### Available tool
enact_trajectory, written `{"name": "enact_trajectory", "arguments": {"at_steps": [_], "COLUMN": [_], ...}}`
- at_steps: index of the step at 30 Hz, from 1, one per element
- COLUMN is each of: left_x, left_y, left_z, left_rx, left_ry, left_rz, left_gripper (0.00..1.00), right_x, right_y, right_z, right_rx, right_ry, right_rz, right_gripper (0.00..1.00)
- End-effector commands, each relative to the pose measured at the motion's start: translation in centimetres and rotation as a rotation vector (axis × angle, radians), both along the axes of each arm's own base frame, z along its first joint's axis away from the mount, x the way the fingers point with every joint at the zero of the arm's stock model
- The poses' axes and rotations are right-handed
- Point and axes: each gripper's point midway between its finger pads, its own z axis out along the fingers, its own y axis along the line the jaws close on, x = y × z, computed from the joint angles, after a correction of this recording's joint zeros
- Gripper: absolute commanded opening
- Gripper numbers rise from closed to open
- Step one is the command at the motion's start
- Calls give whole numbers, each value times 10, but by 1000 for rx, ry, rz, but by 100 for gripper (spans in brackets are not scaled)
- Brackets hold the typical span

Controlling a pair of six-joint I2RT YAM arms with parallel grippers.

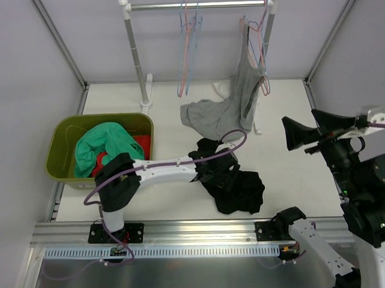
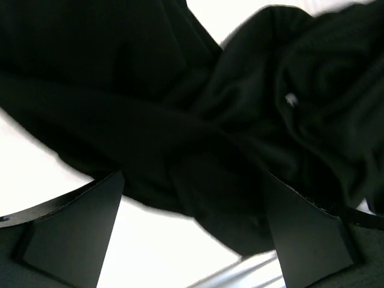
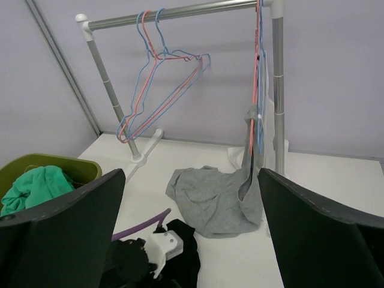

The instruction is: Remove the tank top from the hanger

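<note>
The gray tank top [image 1: 224, 110] is hanging by its upper part from the pink hanger [image 1: 260, 29] at the right end of the rail [image 1: 194, 4], its lower part pooling on the white table [image 1: 165, 97]. The right gripper [image 1: 309, 130] is hovering at the right with its jaws wide, holding nothing. The left gripper [image 2: 191, 180] is gaping wide over the black garment [image 1: 241, 191] near the middle of the table.
</note>
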Motion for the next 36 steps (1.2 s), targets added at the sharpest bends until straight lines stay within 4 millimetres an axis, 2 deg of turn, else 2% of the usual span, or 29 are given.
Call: {"name": "enact_trajectory", "arguments": {"at_steps": [1,2,3,4,5,6,7,9,10,11,12,14,15,16,18,19,21,22,23,24,26,27,28,29,30,31,32,34,36], "left_x": [14,17,18,20,18,18,15,10,7,8,1,1,-1,1,6,9,19,23,28,34,40,45,47,51,55,57,64,69,76], "left_y": [-20,-19,-21,-27,-27,-30,-27,-19,-15,-15,-1,7,15,13,21,20,29,34,40,52,68,71,90,100,107,127,139,163,195], "left_z": [0,-19,-28,-32,-51,-57,-73,-87,-92,-90,-99,-89,-87,-65,-40,-7,32,64,82,119,153,180,199,214,241,255,277,301,332], "left_rx": [-25,15,25,22,57,65,97,134,150,145,182,180,190,150,144,90,89,48,48,22,6,-35,-19,-19,-51,-24,-47,-64,-89], "left_ry": [-6,11,24,30,51,62,78,88,95,91,99,78,71,46,-11,-54,-142,-190,-231,-297,-356,-387,-417,-443,-477,-512,-543,-574,-618], "left_rz": [67,79,89,94,95,98,98,113,119,131,135,146,149,149,130,122,99,108,112,145,173,195,226,246,279,317,359,413,489], "left_gripper": [99,99,99,99,99,99,99,96,86,71,30,3,0,0,0,0,0,0,0,0,0,0,0,0,0,0,0,0,0], "right_x": [-3,-15,-19,-22,-23,-26,-25,-26,-26,-27,-29,-30,-30,-33,-32,-34,-30,-29,-27,-26,-26,-26,-26,-27,-27,-28,-29,-29,-29], "right_y": [-1,4,5,6,8,8,7,7,8,9,9,9,9,7,5,3,2,0,-2,-2,-2,-1,-1,-1,-2,-3,-4,-4,-4], "right_z": [-47,-51,-54,-56,-64,-65,-68,-75,-77,-80,-79,-80,-82,-80,-83,-83,-89,-90,-91,-94,-94,-94,-94,-94,-94,-93,-92,-92,-92], "right_rx": [-52,-60,-63,-67,-76,-82,-89,-92,-96,-97,-94,-95,-96,-92,-92,-90,-95,-96,-97,-105,-110,-114,-115,-117,-117,-119,-120,-121,-123], "right_ry": [139,140,139,137,146,139,141,155,157,163,156,154,152,140,135,123,118,116,116,121,121,121,119,115,113,108,103,99,98], "right_rz": [2,50,63,74,91,95,93,91,96,105,107,108,109,105,92,87,71,61,49,48,49,52,53,51,48,47,42,42,43], "right_gripper": [100,99,100,99,99,100,100,99,99,100,100,100,99,99,99,99,99,99,100,100,100,99,99,99,100,99,100,100,99]}}
